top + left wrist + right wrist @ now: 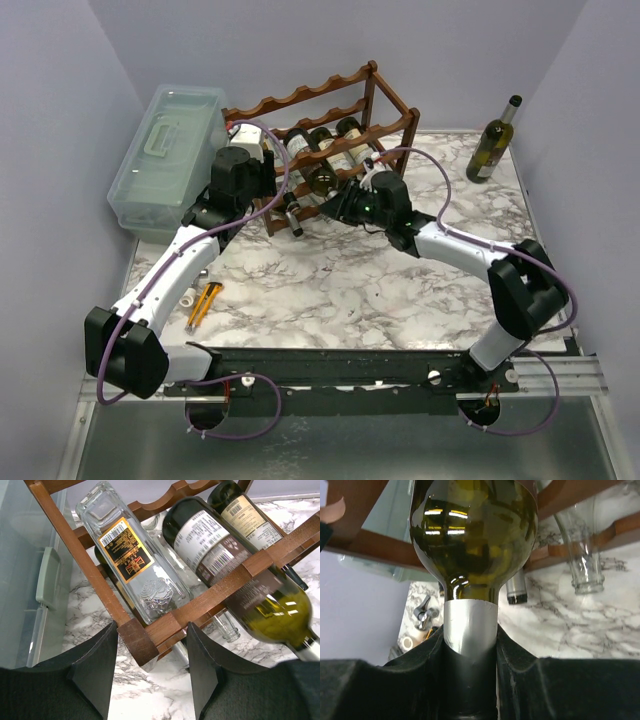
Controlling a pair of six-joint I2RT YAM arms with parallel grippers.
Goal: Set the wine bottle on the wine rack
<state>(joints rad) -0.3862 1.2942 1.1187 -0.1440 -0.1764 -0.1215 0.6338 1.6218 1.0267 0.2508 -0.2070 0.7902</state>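
At twelve o'clock on the marble table (350, 290), the wine rack (220, 587) stands with both my grippers at its near face. My right gripper (470, 635) is clamped on the silver-foiled neck of the wine bottle (472, 540). The bottle's dark green body lies across a scalloped rail of the rack, shoulder and neck jutting out toward six o'clock. Its white label shows a barcode and lines of print too fine for me to read.

Seen from my left wrist, a clear square bottle (125, 555) lies at its nine o'clock, wearing a black-and-orange label with a barcode and a cross emblem. At its one o'clock a dark bottle (240, 505) carries a cream label, equally illegible.

My left gripper (151, 640) has its jaws apart, astride the rack's front corner post. A gap shows on one side, and whether the other pad touches the wood I cannot tell.

Lower in the rack, a clear glass neck (582, 565) and a dark capped neck (516, 587) poke out over the marble. Bare marble runs from the rack's foot down to six o'clock and across to three.

At two o'clock a green bottle (493, 145) stands upright by the table's edge. At ten o'clock a pale green translucent box (165, 140) sits lidded, just beside the rack; its contents are a blur through the plastic. A yellow-handled tool (205, 303) lies at eight o'clock.
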